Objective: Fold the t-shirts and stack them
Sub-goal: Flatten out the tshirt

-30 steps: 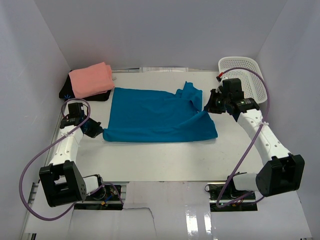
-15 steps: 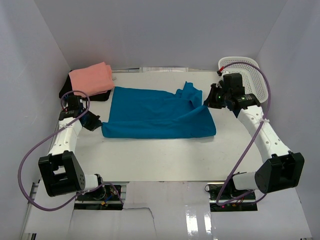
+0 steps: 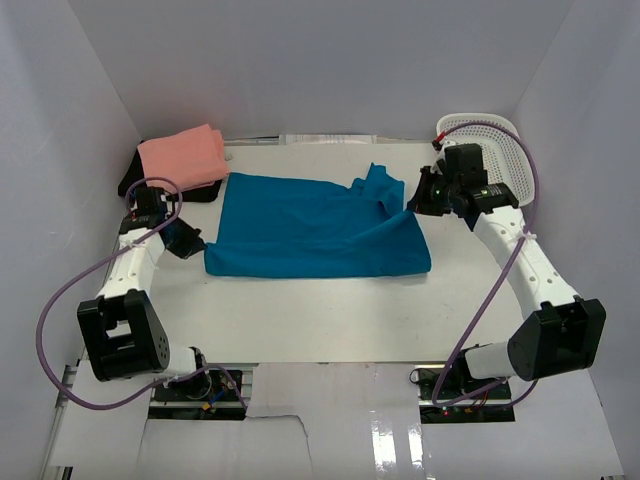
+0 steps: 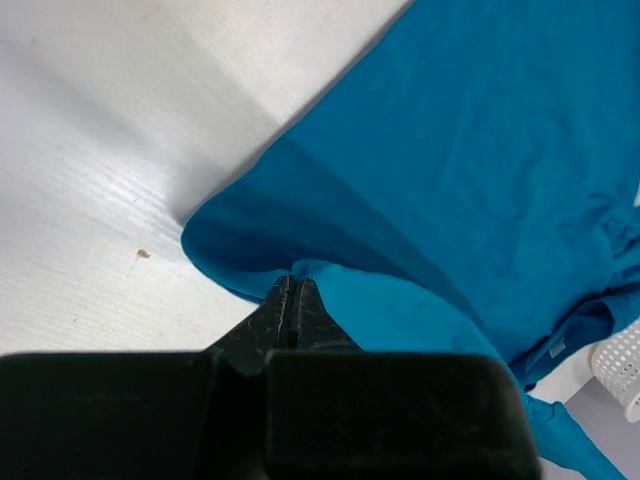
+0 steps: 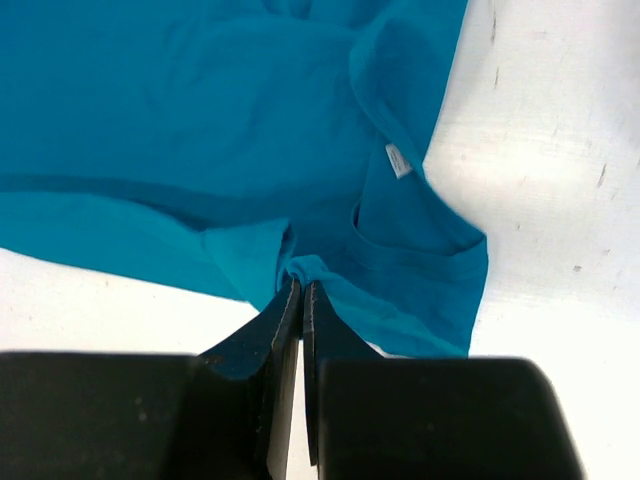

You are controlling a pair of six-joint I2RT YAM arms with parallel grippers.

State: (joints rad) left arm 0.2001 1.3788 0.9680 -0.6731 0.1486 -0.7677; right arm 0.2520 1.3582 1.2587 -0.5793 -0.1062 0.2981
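Beside teal t-shirt [image 3: 300,225], half-hidden dark object [image 3: 133,184]

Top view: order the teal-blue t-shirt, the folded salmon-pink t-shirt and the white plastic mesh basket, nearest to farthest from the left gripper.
1. Teal-blue t-shirt, centre, its corner pinched by the left gripper.
2. Folded salmon-pink t-shirt, back-left corner.
3. White plastic mesh basket, back-right corner.

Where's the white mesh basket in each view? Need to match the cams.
Top external: the white mesh basket sits at the far right, near the back wall.
Left wrist: only a corner of it shows, at the lower right edge.
Right wrist: not in it.
Shared landmark: the teal t-shirt, which shows in all three views.
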